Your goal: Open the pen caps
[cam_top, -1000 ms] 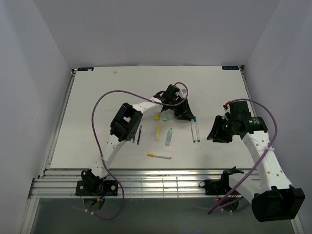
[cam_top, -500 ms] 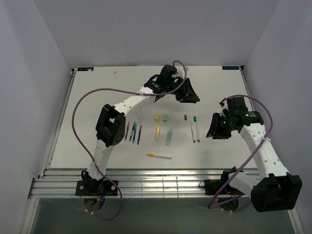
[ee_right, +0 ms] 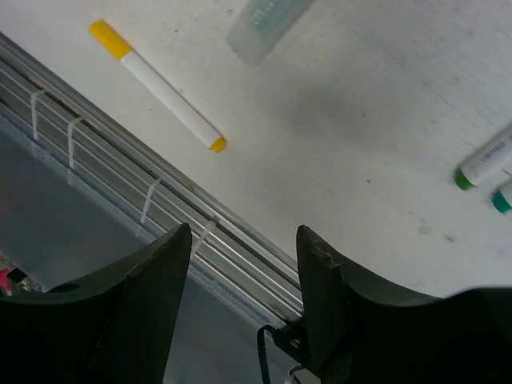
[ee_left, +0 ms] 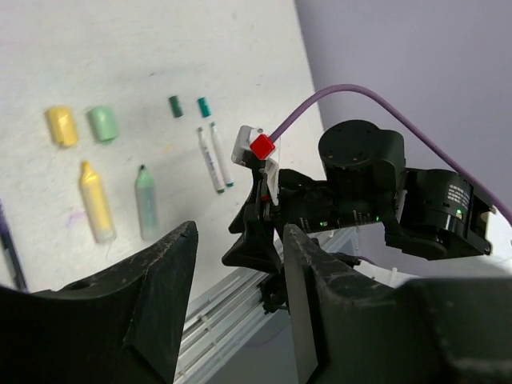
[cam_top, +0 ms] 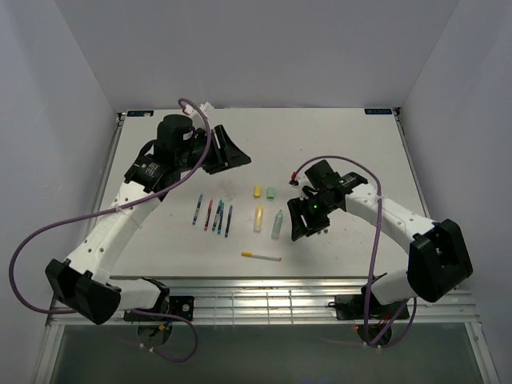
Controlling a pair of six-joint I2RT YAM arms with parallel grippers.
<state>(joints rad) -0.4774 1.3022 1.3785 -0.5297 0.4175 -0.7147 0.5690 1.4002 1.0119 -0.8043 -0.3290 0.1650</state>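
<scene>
Several slim dark pens (cam_top: 213,215) with coloured ends lie left of centre. A yellow highlighter (cam_top: 258,217) and a pale-green highlighter (cam_top: 277,224) lie uncapped, with their yellow cap (cam_top: 258,191) and green cap (cam_top: 271,193) just behind them. A white pen with yellow ends (cam_top: 262,256) lies near the front. My left gripper (cam_top: 230,152) is open and empty, raised over the back left. My right gripper (cam_top: 299,230) is open and empty, low beside the pale-green highlighter. Two white pens (ee_left: 214,157) and two small dark-green caps (ee_left: 190,106) show in the left wrist view.
The table's front edge with metal rails (ee_right: 120,152) lies nearer the front than my right gripper. The right arm (cam_top: 376,212) stretches across the right half of the table and hides the two white pens in the top view. White walls enclose the table.
My left arm has swung from the back middle to the back left. My right gripper has moved left from the table's right side to beside the pale-green highlighter.
</scene>
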